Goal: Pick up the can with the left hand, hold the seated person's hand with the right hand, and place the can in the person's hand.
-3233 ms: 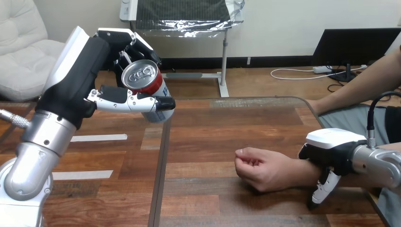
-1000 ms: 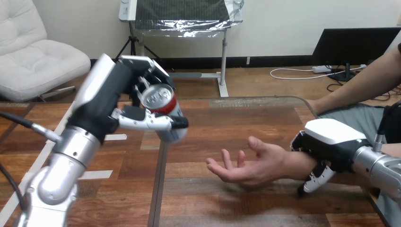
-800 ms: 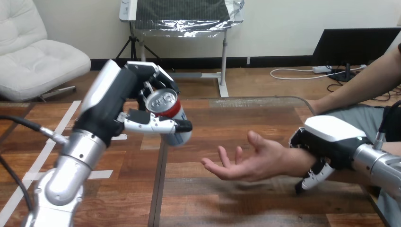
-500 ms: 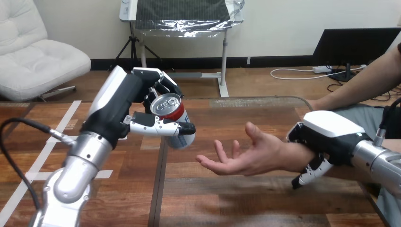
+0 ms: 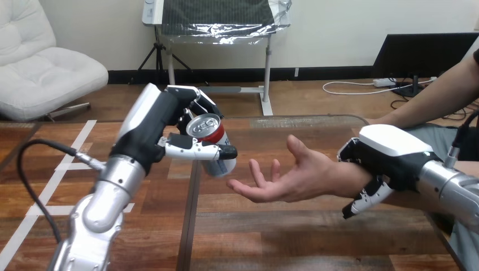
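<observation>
The can sits clear of the table in our left hand, fingers and thumb curled round it, just left of the person's hand, held palm up. Our right hand clasps the person's wrist. Pickup and hold look complete; placing the can remains.

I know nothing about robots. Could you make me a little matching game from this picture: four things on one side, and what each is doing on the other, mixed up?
Column 1
1. can
2. left hand
3. right hand
4. person's hand

Column 2
A. open, palm up
B. fingers curled over the person's wrist
C. red and white, held in the air
D. fingers curled round the can

Pairs: 1-C, 2-D, 3-B, 4-A
</observation>
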Action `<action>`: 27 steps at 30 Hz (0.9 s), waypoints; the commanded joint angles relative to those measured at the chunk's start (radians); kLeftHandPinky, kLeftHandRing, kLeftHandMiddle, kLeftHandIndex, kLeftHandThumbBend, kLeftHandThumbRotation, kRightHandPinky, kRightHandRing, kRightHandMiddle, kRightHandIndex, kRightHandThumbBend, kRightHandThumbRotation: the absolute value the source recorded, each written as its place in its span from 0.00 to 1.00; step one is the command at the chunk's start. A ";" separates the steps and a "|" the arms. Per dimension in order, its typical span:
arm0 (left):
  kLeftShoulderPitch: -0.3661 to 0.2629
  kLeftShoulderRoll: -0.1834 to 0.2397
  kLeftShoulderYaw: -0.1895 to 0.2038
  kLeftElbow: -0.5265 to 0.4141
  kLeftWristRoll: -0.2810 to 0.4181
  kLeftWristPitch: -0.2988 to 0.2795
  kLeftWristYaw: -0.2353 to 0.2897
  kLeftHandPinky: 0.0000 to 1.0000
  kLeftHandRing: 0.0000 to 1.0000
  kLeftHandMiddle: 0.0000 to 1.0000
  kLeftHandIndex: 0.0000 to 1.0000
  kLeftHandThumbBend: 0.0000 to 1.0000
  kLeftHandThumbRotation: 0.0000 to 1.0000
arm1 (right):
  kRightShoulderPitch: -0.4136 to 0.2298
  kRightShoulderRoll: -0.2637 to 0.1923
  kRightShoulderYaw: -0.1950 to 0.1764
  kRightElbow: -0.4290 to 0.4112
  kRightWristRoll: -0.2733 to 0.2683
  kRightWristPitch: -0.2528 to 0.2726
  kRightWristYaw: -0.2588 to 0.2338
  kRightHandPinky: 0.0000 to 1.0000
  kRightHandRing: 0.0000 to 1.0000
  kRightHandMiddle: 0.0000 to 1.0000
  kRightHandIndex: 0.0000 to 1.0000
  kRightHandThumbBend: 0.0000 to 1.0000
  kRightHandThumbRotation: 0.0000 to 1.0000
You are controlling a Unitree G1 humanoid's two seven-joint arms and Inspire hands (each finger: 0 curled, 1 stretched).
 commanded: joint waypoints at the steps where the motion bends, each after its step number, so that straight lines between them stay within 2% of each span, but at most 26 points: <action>1: -0.118 -0.033 -0.015 0.072 -0.001 -0.049 0.032 0.28 0.32 0.39 0.42 0.71 0.00 | -0.005 0.033 -0.045 -0.042 0.043 0.035 0.009 0.27 0.31 0.37 0.38 0.79 0.03; 8: -0.166 -0.060 -0.027 0.176 0.007 -0.086 0.060 0.28 0.32 0.39 0.42 0.71 0.00 | 0.001 0.039 -0.045 -0.090 0.059 0.074 0.040 0.27 0.32 0.37 0.39 0.79 0.04; 27: -0.328 -0.130 -0.055 0.495 0.029 -0.166 0.124 0.32 0.35 0.41 0.43 0.70 0.00 | 0.015 0.063 -0.044 -0.186 0.080 0.142 0.081 0.30 0.35 0.40 0.42 0.78 0.08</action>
